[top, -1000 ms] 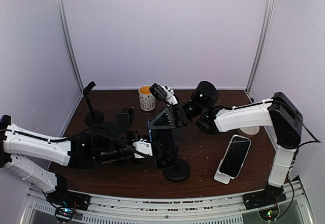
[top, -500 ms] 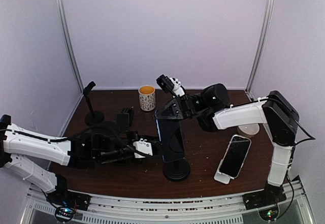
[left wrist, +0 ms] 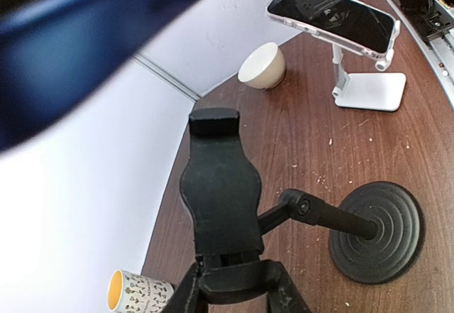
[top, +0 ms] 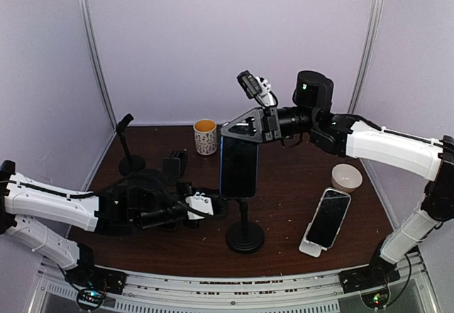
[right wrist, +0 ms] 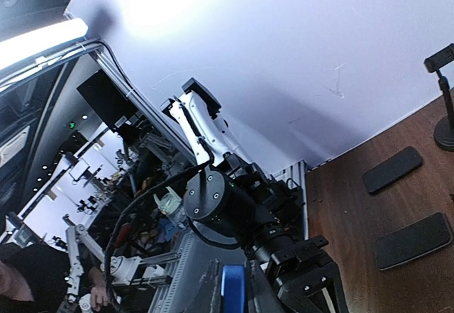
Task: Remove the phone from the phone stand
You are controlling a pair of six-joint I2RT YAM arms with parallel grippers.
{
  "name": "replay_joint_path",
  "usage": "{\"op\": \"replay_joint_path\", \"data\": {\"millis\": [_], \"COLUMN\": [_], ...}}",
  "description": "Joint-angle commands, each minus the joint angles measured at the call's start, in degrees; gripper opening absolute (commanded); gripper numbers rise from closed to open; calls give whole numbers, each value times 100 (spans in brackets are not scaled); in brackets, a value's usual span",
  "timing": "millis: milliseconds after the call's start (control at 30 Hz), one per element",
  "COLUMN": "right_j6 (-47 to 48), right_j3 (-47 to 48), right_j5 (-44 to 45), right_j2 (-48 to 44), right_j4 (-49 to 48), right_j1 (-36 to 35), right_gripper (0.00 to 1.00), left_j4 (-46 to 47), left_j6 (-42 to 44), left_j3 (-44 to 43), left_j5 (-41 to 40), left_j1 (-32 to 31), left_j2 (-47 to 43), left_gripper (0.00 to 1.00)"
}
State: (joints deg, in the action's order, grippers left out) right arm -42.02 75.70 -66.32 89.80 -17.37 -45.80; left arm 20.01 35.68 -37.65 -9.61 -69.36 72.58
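Nearest on the dark brown wooden counter (top: 284, 199) is the black phone stand with a round ribbed base (top: 245, 238). To its right, a second dark phone in a clear case (top: 328, 217) leans on a small white folding stand (top: 309, 248). From the left, the left claw (left wrist: 234, 289) is pinched on the lower end of the black stand's padded cradle (left wrist: 220, 185), steadying it; the cradle is bare. The task's thing, a dark slab phone with a blue rim (top: 237, 167), hangs upright just above that cradle and apart from it, nipped at its upper edge by the right claw (top: 242, 134), whose arm reaches in from the right. So the lift looks done, and the carry-off and set-down remain. The hold is thin, taken on one short edge, so a quick swing could make the phone pivot or slip. It would then drop onto the cradle or the counter. Moving sideways before the lower edge is well clear could hook the cradle and drag the stand, though the left claw's pinch should resist that. A set-down toward the right risks knocking the propped phone or the white bowl (top: 346, 178) behind it. Farther back are a patterned white mug with a yellow inside (top: 205, 137) and a slim black stand (top: 128, 146) at the far left.
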Motion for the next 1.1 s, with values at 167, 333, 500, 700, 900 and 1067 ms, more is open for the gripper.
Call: {"op": "replay_joint_path", "data": {"millis": [167,333,500,700,900,1067], "right_j6": [1503,1562,1617,1679,1741,1741], "right_j3": [2,-165,-276,-375,-548,-658], "right_j5": [791,808,842,825,773,723], "right_j2": [-525,-788,-1069,-1296,-1341,-1362], "right_j4": [1904,1929,1952,2021,2009,1926], "right_j1": [347,677,972,1200,1299,1328], "right_gripper": [0,0,0,0,0,0], "left_j4": [230,270,348,450,113,-155], "left_j6": [5,93,196,413,520,378], "left_j3": [-208,-346,-497,-713,-933,-955], "left_j5": [-546,-820,-947,-1153,-1089,-770], "left_j1": [62,57,59,63,63,63], "left_j2": [80,142,264,498,684,583], "left_gripper": [0,0,0,0,0,29]}}
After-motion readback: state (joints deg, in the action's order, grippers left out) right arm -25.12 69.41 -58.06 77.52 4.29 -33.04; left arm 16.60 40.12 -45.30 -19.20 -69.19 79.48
